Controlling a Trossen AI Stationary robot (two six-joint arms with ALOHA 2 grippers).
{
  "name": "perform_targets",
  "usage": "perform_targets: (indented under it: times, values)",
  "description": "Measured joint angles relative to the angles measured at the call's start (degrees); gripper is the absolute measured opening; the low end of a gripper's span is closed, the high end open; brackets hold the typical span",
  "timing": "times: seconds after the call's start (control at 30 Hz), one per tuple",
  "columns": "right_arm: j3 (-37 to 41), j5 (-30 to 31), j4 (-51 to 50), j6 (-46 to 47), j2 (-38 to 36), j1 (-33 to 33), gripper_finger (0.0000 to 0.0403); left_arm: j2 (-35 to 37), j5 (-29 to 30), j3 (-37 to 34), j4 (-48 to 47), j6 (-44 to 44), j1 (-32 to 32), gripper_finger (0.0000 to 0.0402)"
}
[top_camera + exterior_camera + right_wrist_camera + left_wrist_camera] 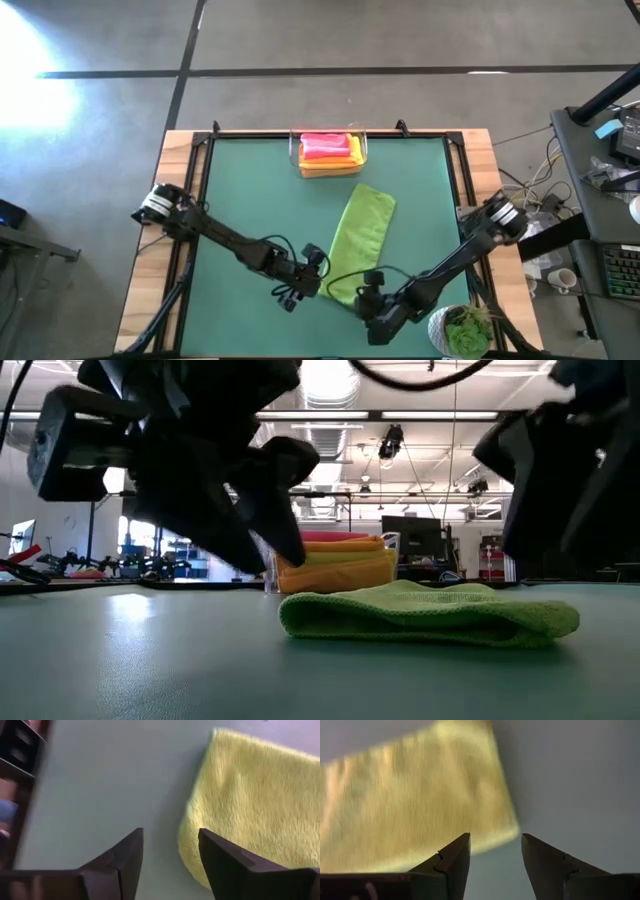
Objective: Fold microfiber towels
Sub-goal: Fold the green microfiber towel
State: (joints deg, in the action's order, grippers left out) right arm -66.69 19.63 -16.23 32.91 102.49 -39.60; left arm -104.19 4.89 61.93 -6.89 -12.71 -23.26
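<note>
A lime green towel (362, 238) lies folded into a long strip on the green table, running from near centre toward the far side; it also shows in the low view (430, 615). My left gripper (495, 852) is open above the towel's near left corner (507, 827), touching nothing. My right gripper (170, 852) is open over the mat beside the towel's near end (200, 855). A stack of folded pink, yellow and orange towels (330, 152) sits in a clear bin at the far edge.
The clear plastic bin (296, 150) stands at the middle of the far edge. A potted green plant (462, 330) stands at the near right corner, close by my right arm. Bare green mat (250, 190) lies left and right of the strip.
</note>
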Motion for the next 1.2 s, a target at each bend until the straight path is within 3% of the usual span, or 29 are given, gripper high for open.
perform_targets:
  times: [0.23,0.47,0.93,1.07,1.2]
  values:
    - [-3.8,0.0,-7.3,2.2,5.3,0.8,0.0182,-1.7,-0.8,-0.1,0.8,-1.4,-0.5,0.0162]
    - [-3.8,0.1,-9.0,6.5,5.6,1.7,0.0164,-3.9,-0.7,0.0,4.6,-4.0,-0.5,0.0162]
    - [-3.9,-0.4,-9.9,7.6,5.5,2.9,0.0076,-6.5,3.0,0.2,9.5,-7.2,-0.1,0.016]
    - [-4.6,-0.7,-10.6,7.6,5.5,2.9,0.0042,-6.5,3.0,0.2,8.9,-6.5,0.0,0.0122]
    - [-6.7,-3.5,-12.6,9.1,5.5,2.9,0.0013,-6.5,2.9,0.7,7.4,-1.0,0.0,0.0046]
